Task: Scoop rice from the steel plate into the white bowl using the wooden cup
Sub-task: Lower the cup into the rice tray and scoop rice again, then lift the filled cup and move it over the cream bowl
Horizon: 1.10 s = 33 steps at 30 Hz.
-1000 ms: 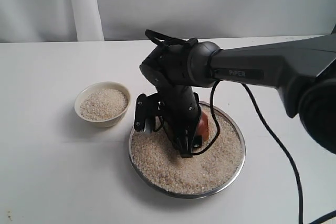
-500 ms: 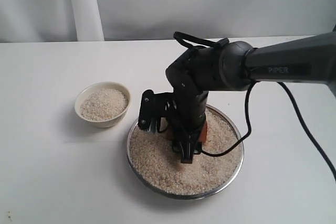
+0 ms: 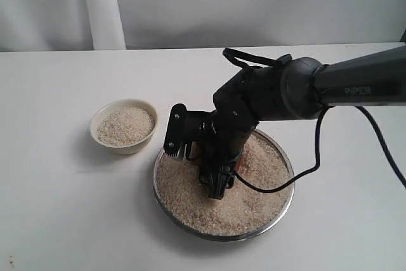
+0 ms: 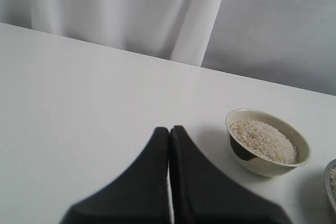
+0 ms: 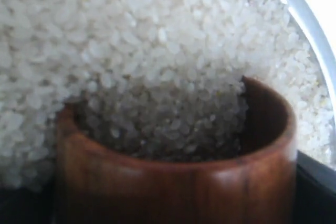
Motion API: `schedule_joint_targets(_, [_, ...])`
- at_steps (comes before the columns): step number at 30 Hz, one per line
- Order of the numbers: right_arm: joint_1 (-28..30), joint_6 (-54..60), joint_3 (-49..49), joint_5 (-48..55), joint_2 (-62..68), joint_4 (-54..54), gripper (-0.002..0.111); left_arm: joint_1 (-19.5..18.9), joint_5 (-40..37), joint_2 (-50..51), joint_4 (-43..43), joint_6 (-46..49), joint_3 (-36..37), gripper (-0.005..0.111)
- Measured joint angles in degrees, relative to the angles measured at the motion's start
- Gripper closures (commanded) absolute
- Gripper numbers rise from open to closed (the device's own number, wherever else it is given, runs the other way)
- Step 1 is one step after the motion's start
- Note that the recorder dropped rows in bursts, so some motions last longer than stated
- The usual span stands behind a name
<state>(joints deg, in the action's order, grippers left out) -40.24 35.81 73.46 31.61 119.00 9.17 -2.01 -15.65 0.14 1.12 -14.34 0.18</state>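
1. The right gripper (image 3: 217, 182) is clamped on the wooden cup (image 5: 173, 182); the cup is tipped mouth-first into the rice (image 3: 254, 198); grains partly fill its dark inside.
2. The rice lies heaped across the steel plate (image 3: 223, 236), which sits on a white table (image 3: 57, 207).
3. The white bowl (image 3: 127, 146) stands just beside the plate, to its left in the exterior view; it holds rice too.
4. The left gripper (image 4: 169, 132) hangs over bare table; its fingers are pressed together, holding nothing.
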Motion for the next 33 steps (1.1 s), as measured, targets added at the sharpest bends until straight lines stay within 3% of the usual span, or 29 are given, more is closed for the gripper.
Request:
schedule_joint_targets(14, [4.2,-1.7,-15.2,-18.2,-7.4,-4.8,0.108,0.0,0.0,0.0,0.0,0.0,0.0,0.107])
schedule_joint_targets(33, [4.2,-3.1,-16.3,-35.5,-13.0,-14.1,0.108,0.0,0.0,0.0,0.0,0.0,0.0,0.107])
